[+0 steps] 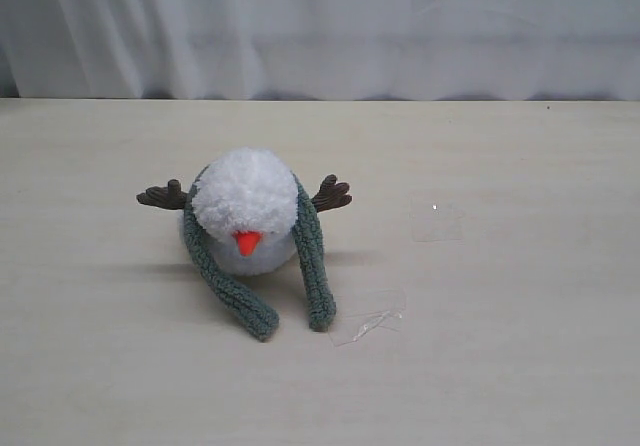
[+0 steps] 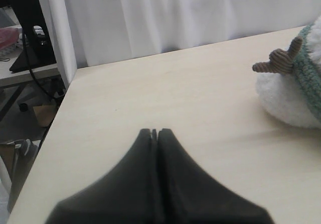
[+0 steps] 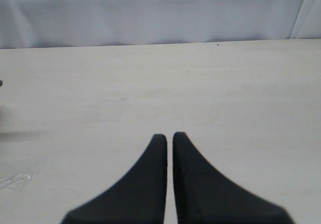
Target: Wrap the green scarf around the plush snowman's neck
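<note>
1. Above the pale tabletop (image 2: 150,83), the left pincer (image 2: 154,131) is clenched, its two dark fingers pressed flat together with nothing between them.
2. The right pincer (image 3: 169,136) is likewise clenched on nothing, with only a hairline slit between its tips and bare tabletop beneath.
3. Neither pincer shows in the exterior view. In the left wrist view, the toy sits well apart from the left pincer.
4. The plush snowman (image 1: 245,201) sits on the tabletop a little toward nine o'clock from the middle of the exterior view. Its orange nose (image 1: 247,241) points toward six o'clock.
5. Its brown twig arms stick out at about nine o'clock (image 1: 165,196) and three o'clock (image 1: 331,194) of the head.
6. The green scarf (image 1: 310,256) runs behind the head and comes down both sides. Its two ends lie on the tabletop at six o'clock of the toy — uncrossed, with the tips near each other but apart.
7. A scrap of clear film (image 1: 370,321) lies at about four o'clock of the snowman, just beside one scarf end.
8. A white curtain (image 1: 320,26) hangs at twelve o'clock, behind the tabletop's far edge.
</note>
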